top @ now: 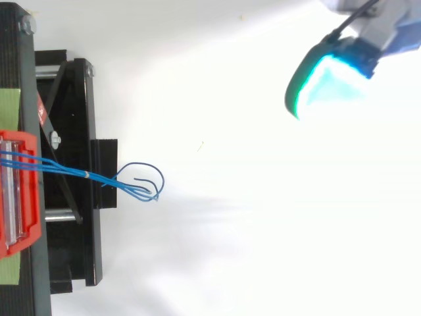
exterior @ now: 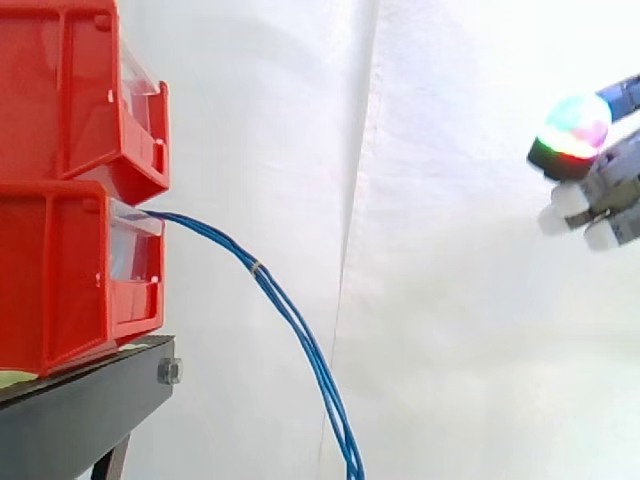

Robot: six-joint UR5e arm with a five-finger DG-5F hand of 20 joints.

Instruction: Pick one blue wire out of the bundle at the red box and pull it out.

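Several thin blue wires [exterior: 310, 350] make up the bundle: all the same bright blue, v. slim, lying so close together I can't get an exact count. They leave the front of the lower red box [exterior: 60, 280] at the top edge of its clear front panel [exterior: 130, 250], then arc out & down to the right in one long curve that runs off the bottom of the side view. Not far from the box a small pale band [exterior: 257, 266] cinches the strands. Before it they fan a little; after it they run nearly parallel w/ slim gaps between them. In the top view the strands cross the black stand [exterior: 90, 410] away from the box, and past the stand's edge one strand bows into a rounded loop while the rest stay straighter. A second red box [exterior: 60, 90] is stacked on the lower one, both on the stand, w/ the white curtain [exterior: 450, 300] behind. My hand [exterior: 612, 180] is at the far right of the side view, approx level w/ where the wires exit the box, well apart from the bundle & touching nothing. Its fingers are relaxed and empty, pointing toward the boxes, white pads [exterior: 568, 198] bunched together. One pad [exterior: 572, 130] above them glows green, cyan & red.
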